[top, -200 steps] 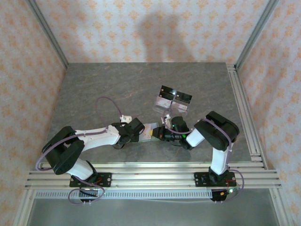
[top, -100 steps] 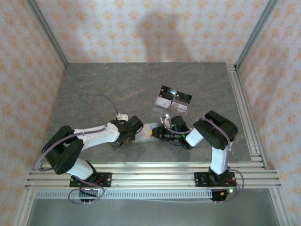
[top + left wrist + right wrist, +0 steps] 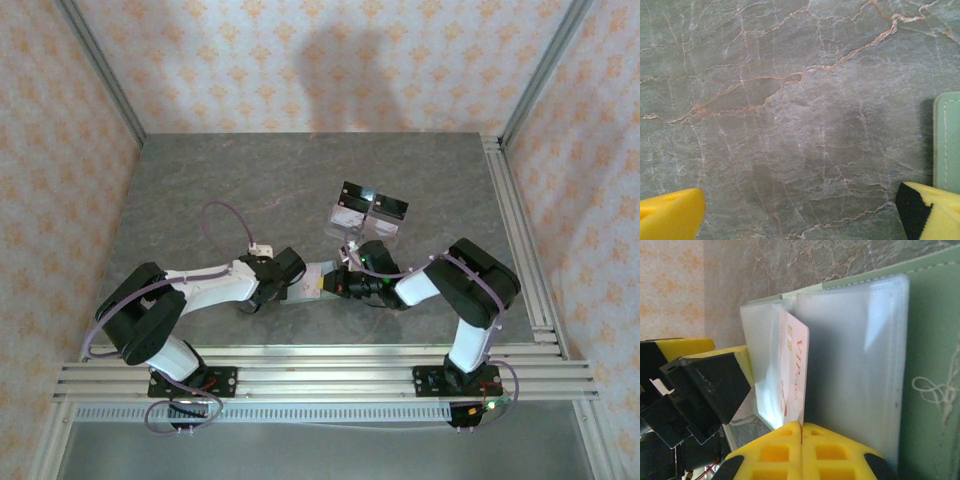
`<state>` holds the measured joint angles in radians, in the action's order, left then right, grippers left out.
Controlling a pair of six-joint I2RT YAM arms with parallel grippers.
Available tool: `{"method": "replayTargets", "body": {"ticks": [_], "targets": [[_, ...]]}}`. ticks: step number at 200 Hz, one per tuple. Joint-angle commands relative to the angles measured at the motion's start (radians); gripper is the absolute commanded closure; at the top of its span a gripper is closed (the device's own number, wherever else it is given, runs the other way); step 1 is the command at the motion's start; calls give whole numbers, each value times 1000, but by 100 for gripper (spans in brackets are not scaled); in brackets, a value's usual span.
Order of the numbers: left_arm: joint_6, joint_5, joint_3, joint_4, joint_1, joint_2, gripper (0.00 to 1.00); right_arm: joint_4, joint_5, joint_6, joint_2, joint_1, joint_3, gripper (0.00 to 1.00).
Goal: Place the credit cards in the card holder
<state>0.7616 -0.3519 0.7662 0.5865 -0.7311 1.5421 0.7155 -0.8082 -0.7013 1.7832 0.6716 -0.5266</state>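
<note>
Tabletop (image 3: 220, 190): left end effector (image 3: 296, 286) hovers low.

Red "VIP" (sideways, the rest unclear) printed on the credit card (image 3: 795, 371)

Soft even light, sharp wrist close-ups

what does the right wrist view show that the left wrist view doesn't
Right wrist, not left wrist: a credit card lettered VIP, standing among the clear sleeves of the opened card holder, with the right gripper shut at the card's near end, plus patterned wallpaper.
Left wrist, not right wrist: a broad stretch of veined stone table between the wide-open fingers of the left gripper.
Both: the green card holder, some table, and the left gripper's yellow fingers.
</note>
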Motion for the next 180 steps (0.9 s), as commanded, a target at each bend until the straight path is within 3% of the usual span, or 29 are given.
{"method": "replayTargets", "body": {"ticks": [1, 159, 180], "targets": [[4, -18, 10, -2, 3, 21, 0, -113, 15, 39, -15, 5, 0, 100], [-11, -4, 16, -20, 2, 34, 0, -353, -19, 172, 57, 5, -165, 100], [-10, -1, 15, -23, 3, 34, 0, -368, -17, 172, 56, 5, -184, 96]]}}
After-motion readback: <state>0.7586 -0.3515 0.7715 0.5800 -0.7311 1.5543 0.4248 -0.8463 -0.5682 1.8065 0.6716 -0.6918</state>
